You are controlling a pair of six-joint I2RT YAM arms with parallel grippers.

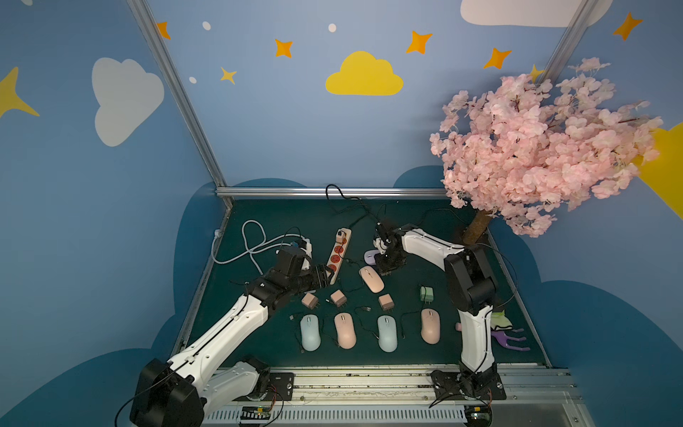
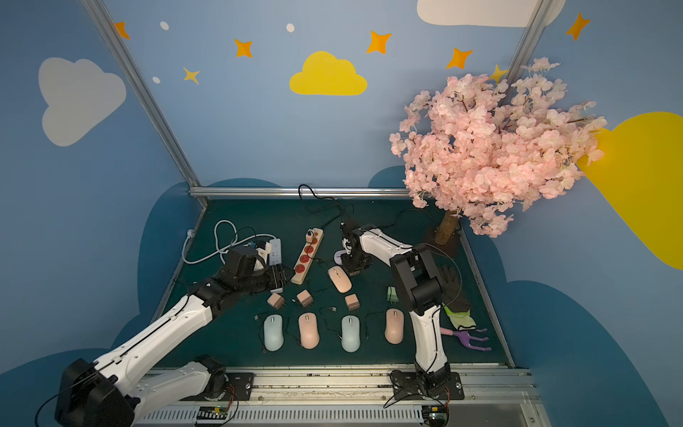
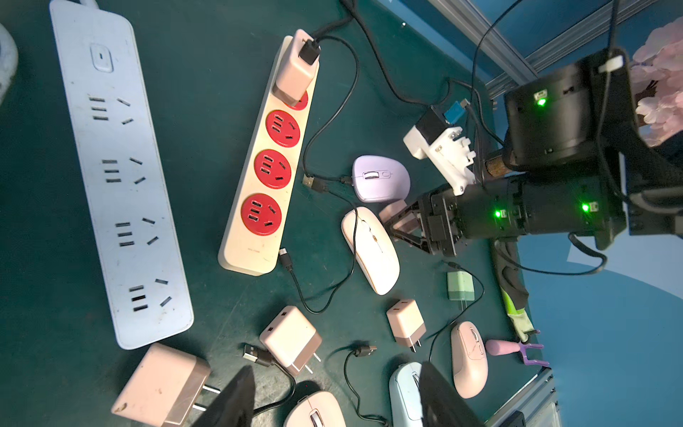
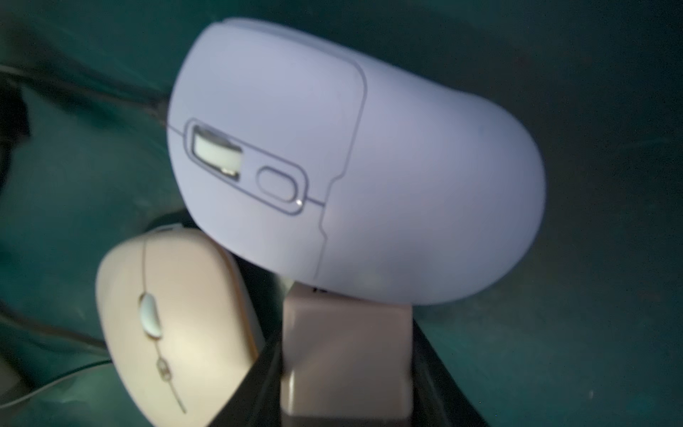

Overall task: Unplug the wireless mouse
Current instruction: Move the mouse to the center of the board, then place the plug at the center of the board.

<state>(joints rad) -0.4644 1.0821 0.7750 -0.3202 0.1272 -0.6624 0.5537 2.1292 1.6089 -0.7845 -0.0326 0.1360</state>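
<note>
A lilac wireless mouse (image 4: 351, 166) lies on the green mat right of the beige power strip (image 1: 339, 255), also visible in both top views (image 2: 340, 255) and the left wrist view (image 3: 380, 177). A pink adapter (image 3: 295, 74) sits in the strip's far socket with a black cable in it. My right gripper (image 1: 386, 273) is shut on another pink adapter (image 4: 347, 351), held right beside the lilac mouse and a flat pink mouse (image 4: 173, 314). My left gripper (image 1: 329, 275) stands open at the strip's near end, nothing between its fingers (image 3: 233, 399).
A light blue power strip (image 3: 118, 166) lies left of the beige one. Several loose adapters (image 1: 337, 297) and a row of mice (image 1: 345, 330) with black cables fill the front. A green adapter (image 1: 426, 294), a blossom tree (image 1: 536, 148), a glove and a purple rake (image 1: 512, 338) stand right.
</note>
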